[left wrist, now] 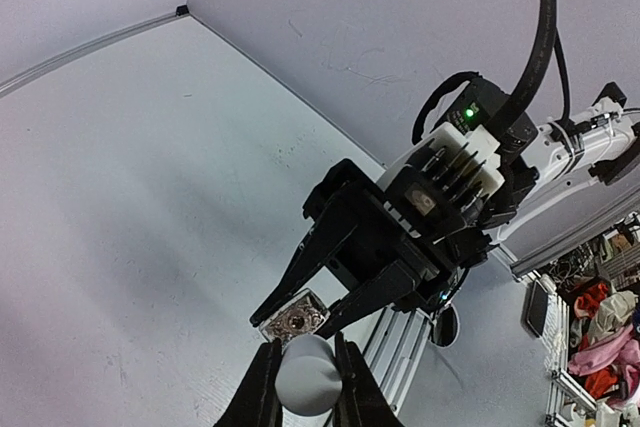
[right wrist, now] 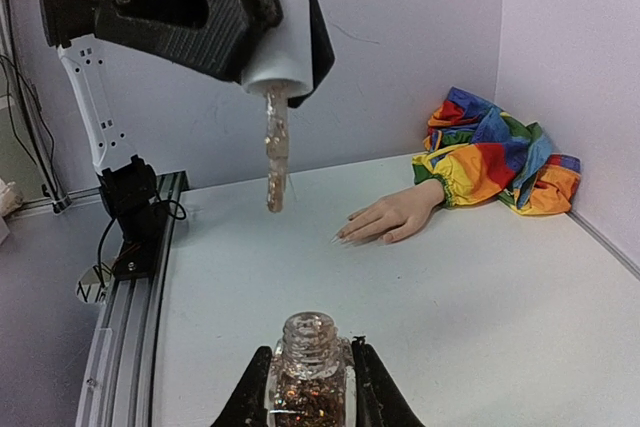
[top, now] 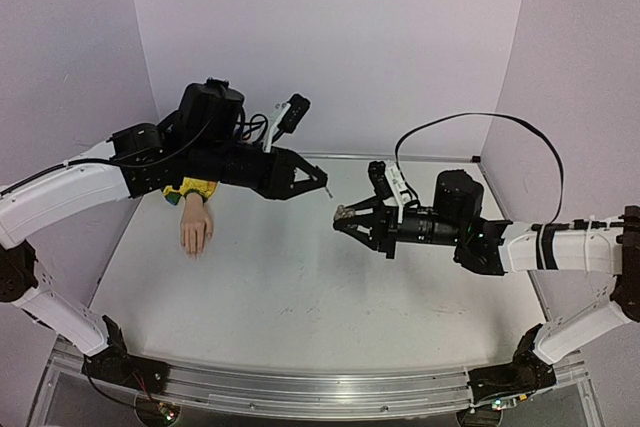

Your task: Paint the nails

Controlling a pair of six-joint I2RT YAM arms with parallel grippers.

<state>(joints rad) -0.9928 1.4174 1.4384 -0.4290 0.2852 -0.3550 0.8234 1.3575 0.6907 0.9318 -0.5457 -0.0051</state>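
Holding the two halves of the polish apart, we have both arms occupied. Our left gripper [top: 318, 183] is clamped on the round white cap [left wrist: 305, 379], and its thin glitter-coated brush [right wrist: 274, 162] hangs in the air, clear of everything. Our right gripper [right wrist: 308, 394] is closed around the small clear glass bottle of glittery polish [right wrist: 308, 362], which sits upright with its threaded neck uncovered.

The nails [right wrist: 344, 236] — tiny plates at the fingertips of the pale skin-coloured mannequin hand [top: 196, 229] — lie well to the left of both grippers. The hand rests palm down on the white table [top: 300, 297], its wrist in a rainbow-striped fabric sleeve [right wrist: 495, 152] bunched against the wall. We cannot tell whether any nail carries polish; they are too small to read.

We see several risks from here. A loaded brush may drip on the table as it crosses to the hand. The mannequin hand looks light and nothing pins it, so pressing down could push it aside. The plates are so small that a slight aiming error would smear polish on the skin. A tilt of the right wrist would spill the open bottle — it should be kept level.
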